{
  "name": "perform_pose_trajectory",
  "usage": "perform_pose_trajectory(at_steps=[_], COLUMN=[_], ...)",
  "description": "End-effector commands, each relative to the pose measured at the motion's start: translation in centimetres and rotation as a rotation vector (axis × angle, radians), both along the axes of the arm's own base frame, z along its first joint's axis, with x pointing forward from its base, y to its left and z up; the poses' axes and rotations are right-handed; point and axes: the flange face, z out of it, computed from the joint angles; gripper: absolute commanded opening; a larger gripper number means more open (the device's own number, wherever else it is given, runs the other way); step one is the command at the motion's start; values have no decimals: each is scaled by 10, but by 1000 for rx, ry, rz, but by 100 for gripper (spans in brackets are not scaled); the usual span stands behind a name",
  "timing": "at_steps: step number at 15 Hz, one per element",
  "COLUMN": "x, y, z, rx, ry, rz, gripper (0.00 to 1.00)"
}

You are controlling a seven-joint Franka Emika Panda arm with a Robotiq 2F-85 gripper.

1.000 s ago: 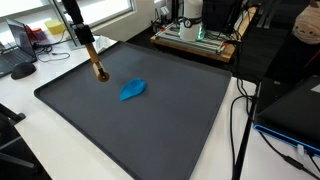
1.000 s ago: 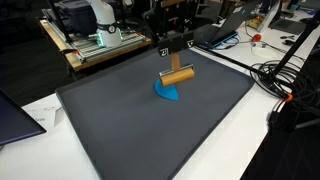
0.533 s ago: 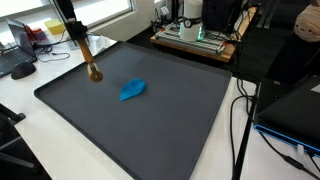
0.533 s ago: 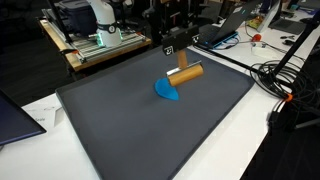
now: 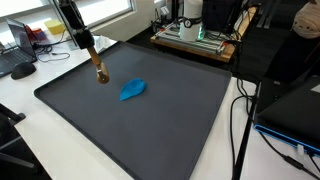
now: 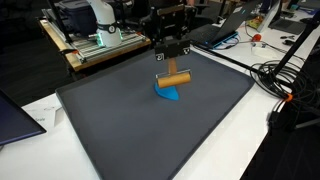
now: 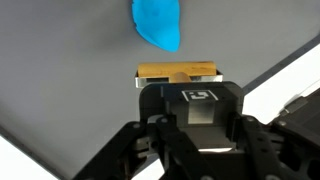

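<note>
My gripper (image 5: pixel 90 52) (image 6: pixel 171 58) is shut on a brown wooden roller (image 5: pixel 99 72) (image 6: pixel 176 79) and holds it above the dark grey mat (image 5: pixel 150 130) (image 6: pixel 130 130). A small blue object (image 5: pixel 132 90) (image 6: pixel 168 94) lies on the mat. In an exterior view the roller hangs just above and in front of the blue object. In the wrist view the roller (image 7: pixel 178 72) sits crosswise at my fingertips (image 7: pixel 178 82), with the blue object (image 7: pixel 158 22) beyond it. The fingertips themselves are hidden by the gripper body.
The mat covers a white table (image 5: pixel 40 70). Lab equipment on a wooden board (image 5: pixel 195 35) (image 6: pixel 95 40) stands behind the mat. Black cables (image 5: pixel 245 120) (image 6: pixel 285 85) run along one side. A laptop (image 6: pixel 15 115) and a keyboard (image 5: pixel 15 65) lie near the edges.
Half a second ago the roller was tilted and swung away from the blue object. It is now level again and back close to it, as one second ago.
</note>
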Motion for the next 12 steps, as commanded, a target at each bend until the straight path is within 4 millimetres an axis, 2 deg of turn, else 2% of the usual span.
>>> perform_pose_trajectory(at_steps=[1,6,12], x=[12,24,36], y=[4,4,-31], z=[-6,-22,-53], rx=[-58,-48,1], ry=[125,263,349], rz=[-145,-333,-488], gripper=[23,23,23])
